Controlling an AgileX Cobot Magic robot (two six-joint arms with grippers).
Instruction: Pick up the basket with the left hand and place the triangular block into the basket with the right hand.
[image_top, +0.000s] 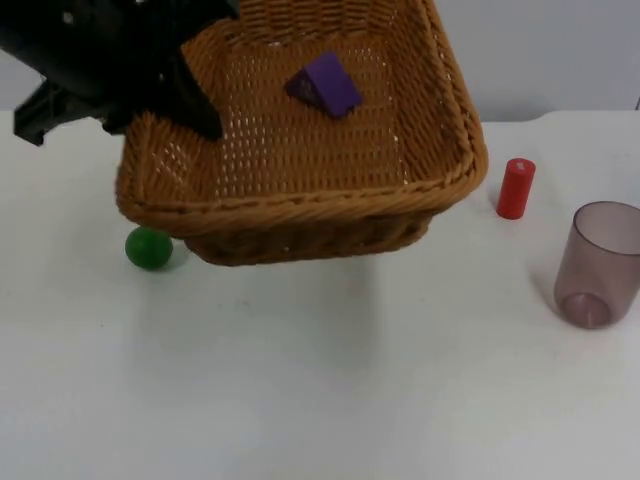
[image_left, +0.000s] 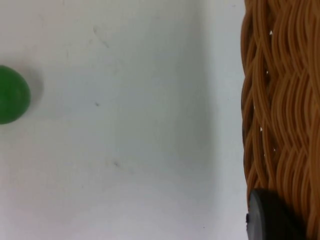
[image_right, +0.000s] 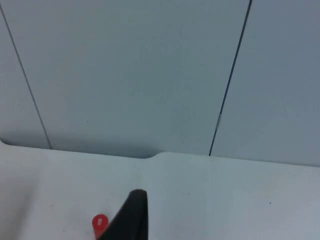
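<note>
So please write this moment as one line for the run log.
left gripper: shut on basket, lifted | purple triangular block: in basket | right gripper: open, raised

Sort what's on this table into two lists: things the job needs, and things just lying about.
Job:
woven wicker basket, held up off the table by the left gripper
purple triangular block, lying inside the basket

Lying about:
green ball
red cylinder
translucent purple plastic cup
</note>
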